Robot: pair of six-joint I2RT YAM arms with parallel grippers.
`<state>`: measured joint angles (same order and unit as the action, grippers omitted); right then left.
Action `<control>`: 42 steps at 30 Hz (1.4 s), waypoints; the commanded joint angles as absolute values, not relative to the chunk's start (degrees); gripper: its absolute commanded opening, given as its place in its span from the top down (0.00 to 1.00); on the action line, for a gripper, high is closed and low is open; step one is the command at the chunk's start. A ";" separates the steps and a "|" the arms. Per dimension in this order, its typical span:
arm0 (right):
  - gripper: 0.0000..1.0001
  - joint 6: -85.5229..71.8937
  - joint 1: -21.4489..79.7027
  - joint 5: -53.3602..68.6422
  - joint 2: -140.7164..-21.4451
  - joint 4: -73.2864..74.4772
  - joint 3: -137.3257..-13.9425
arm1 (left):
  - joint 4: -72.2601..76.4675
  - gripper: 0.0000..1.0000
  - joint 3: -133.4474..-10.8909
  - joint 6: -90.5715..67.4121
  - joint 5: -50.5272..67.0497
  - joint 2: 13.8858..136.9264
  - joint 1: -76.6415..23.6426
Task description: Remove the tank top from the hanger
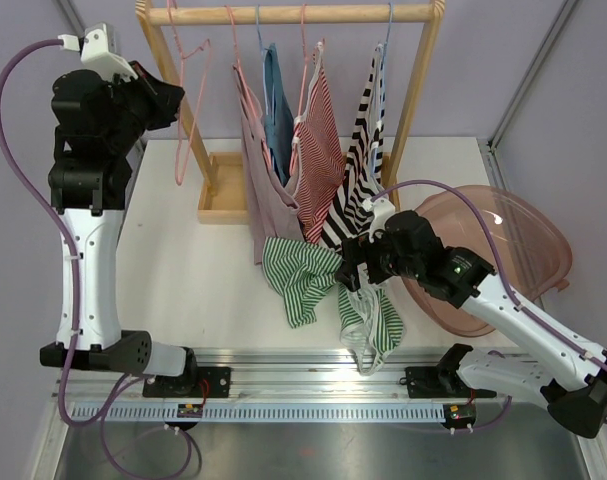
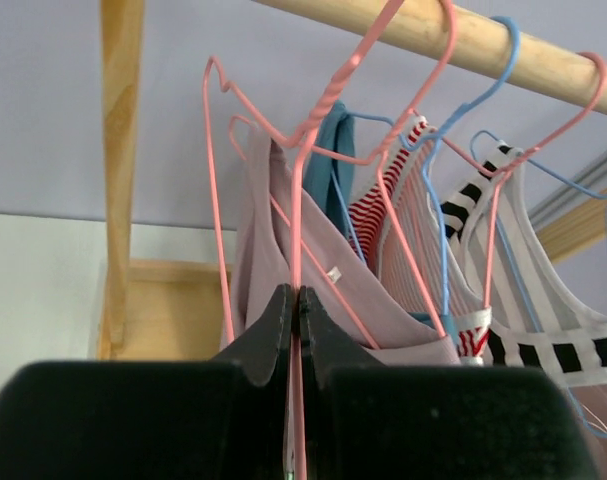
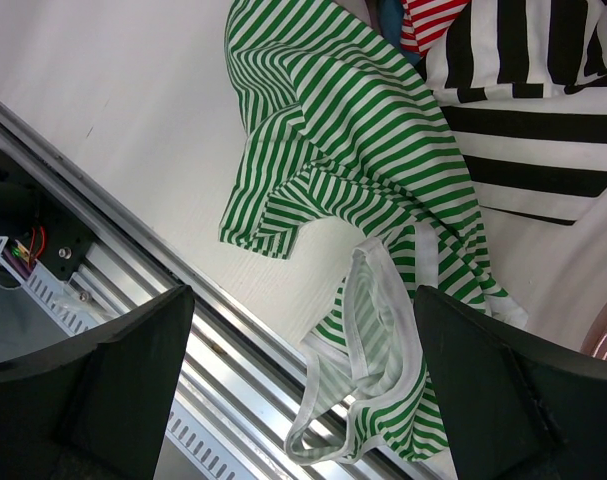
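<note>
From my station, the white table (image 1: 163, 260) fills the middle of the overhead view. The wooden rack (image 1: 283, 14) stands at its far side and a pink basin (image 1: 523, 240) sits at the right edge. Four tops hang in a bunch on the rack's rod: a mauve top (image 1: 268, 200), a blue one (image 1: 276, 110), a red-striped one (image 1: 318, 150) and a black-and-white striped one (image 1: 358, 180). The green-striped tank top (image 1: 298, 275) is off any hanger. It lies crumpled on the table just near of the hanging clothes, with one end trailing over the metal rail at the near edge. An empty pink hanger (image 1: 188, 110) hangs at the left end of the rod, apart from the clothes. My left gripper (image 2: 295, 300) is raised beside it, its fingers pinched tight on the hanger's thin wire. My right gripper (image 3: 303, 300) is over the right part of the tank top with its fingers spread wide and nothing between them. I cannot tell whether it touches the cloth.
</note>
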<state>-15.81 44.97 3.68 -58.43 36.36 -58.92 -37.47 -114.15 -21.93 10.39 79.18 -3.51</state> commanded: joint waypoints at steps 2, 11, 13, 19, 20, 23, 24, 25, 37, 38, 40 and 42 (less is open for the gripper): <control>0.01 -14.77 44.65 3.25 -58.97 35.68 -61.70 | -30.50 1.00 -120.05 -23.47 12.92 81.73 -3.25; 0.01 -14.94 44.56 3.17 -58.36 36.30 -61.44 | -28.74 1.00 -126.30 -25.66 10.99 89.47 -3.16; 0.01 -14.94 44.65 2.99 -57.83 36.47 -61.35 | -28.04 1.00 -124.29 -25.84 10.29 89.39 -3.16; 0.01 -14.85 44.65 2.81 -57.57 36.65 -61.35 | -25.84 1.00 -118.92 -26.10 7.47 87.89 -3.16; 0.00 -14.85 44.65 2.73 -57.57 36.65 -61.26 | -25.93 1.00 -118.66 -26.10 7.12 87.80 -3.16; 0.00 -15.03 44.65 1.94 -58.18 36.47 -61.61 | -26.28 1.00 -115.42 -26.19 4.93 86.58 -3.16; 0.01 -15.12 44.65 1.67 -58.36 36.56 -61.79 | -25.93 1.00 -114.62 -26.28 4.40 85.96 -3.16; 0.00 -15.38 44.65 0.97 -58.45 36.56 -61.96 | -25.93 1.00 -114.00 -26.37 4.05 85.00 -3.16; 0.00 -17.93 44.65 -4.13 -59.68 37.18 -62.93 | -28.57 0.12 -109.44 -26.19 4.13 77.00 -3.08; 0.01 -18.02 44.65 -4.22 -59.94 37.18 -63.02 | -28.39 0.01 -108.64 -26.28 4.30 74.99 -3.08; 0.01 -17.93 44.65 -4.13 -60.21 37.27 -63.19 | -28.48 0.01 -106.28 -26.28 4.65 72.79 -3.08; 0.00 -18.10 44.65 -4.30 -60.38 36.83 -63.02 | -29.18 0.01 -104.42 -26.63 4.83 69.37 -3.08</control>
<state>-17.41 44.95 -2.59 -60.16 37.74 -61.19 -30.55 -106.56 -26.55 5.08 73.78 -3.36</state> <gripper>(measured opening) 0.993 0.986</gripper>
